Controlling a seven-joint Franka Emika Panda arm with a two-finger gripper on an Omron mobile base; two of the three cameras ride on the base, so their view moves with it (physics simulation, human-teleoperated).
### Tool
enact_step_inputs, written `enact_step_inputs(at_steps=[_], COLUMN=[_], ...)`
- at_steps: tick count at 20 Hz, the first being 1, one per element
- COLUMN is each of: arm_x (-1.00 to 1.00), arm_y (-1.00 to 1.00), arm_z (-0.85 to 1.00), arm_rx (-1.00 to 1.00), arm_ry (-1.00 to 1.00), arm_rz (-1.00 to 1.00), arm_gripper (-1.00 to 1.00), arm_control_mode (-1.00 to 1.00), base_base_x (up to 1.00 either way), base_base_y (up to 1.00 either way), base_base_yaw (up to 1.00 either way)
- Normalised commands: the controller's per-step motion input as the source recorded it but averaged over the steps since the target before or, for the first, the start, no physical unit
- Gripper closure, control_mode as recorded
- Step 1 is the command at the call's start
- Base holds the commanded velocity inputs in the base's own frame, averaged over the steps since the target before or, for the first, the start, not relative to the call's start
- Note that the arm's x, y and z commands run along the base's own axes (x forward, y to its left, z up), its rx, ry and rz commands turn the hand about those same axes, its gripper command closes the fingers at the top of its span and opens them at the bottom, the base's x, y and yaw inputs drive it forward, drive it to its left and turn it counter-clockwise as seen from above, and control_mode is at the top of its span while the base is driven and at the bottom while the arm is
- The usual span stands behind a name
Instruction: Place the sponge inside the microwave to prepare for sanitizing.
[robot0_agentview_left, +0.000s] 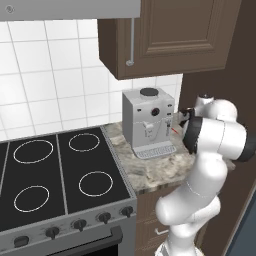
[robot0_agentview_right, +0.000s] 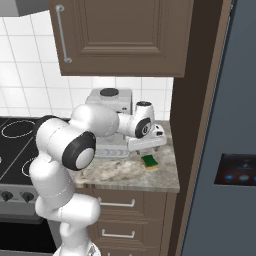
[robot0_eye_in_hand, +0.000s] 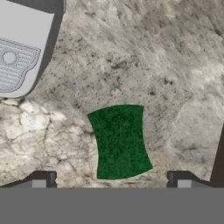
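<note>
The sponge lies flat on the marble counter, green scrub side up. In the right base view the sponge shows its yellow body near the counter's front right, beside the coffee machine. My gripper hangs open straight above it, pointing down. One fingertip stands on each side of the sponge, and neither touches it. From the right base view my hand hovers a little above the sponge. The microwave is out of view.
A white coffee machine stands on the counter just left of the sponge, its drip tray close by. A black stove lies further left. A brown cabinet hangs overhead. A dark tall panel and a grey fridge bound the right.
</note>
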Motion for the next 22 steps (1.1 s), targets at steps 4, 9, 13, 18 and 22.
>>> enact_step_inputs(at_steps=[4, 9, 13, 18, 22], arm_x=[0.12, 0.01, 0.0, 0.0, 0.0], arm_y=[0.0, 0.0, 0.0, 0.0, 0.0], arm_z=[-0.34, -0.21, -0.16, -0.13, -0.15], arm_rx=[0.04, 0.0, 0.0, 0.0, 0.0], arm_ry=[0.01, 0.0, 0.0, 0.0, 0.0], arm_rz=[0.02, 0.0, 0.0, 0.0, 0.0], arm_gripper=[-1.0, -1.0, -1.0, -1.0, -1.0], arm_control_mode=[-1.0, -1.0, -1.0, -1.0, -1.0], base_base_x=[0.0, 0.0, 0.0, 0.0, 0.0], base_base_y=[0.0, 0.0, 0.0, 0.0, 0.0], base_base_yaw=[0.0, 0.0, 0.0, 0.0, 0.0])
